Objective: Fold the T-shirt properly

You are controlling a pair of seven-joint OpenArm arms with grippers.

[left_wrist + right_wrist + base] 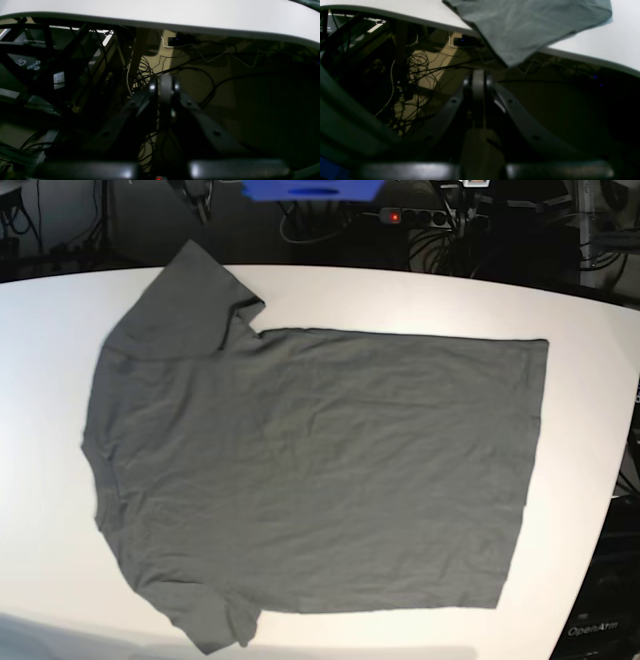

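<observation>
T-shirt [320, 470] flat on bench [590, 380]; I see both jaws closed, empty; overhanging sleeve [517, 42] may drag it off.

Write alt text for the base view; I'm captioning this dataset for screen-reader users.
A dark grey T-shirt lies spread flat and unfolded on a white table, collar end to the left and hem to the right, with one sleeve reaching the far edge and the other the near edge. The tips of both robot grippers show at the top edge, beyond the table; dark cables and equipment sit behind the table.
</observation>
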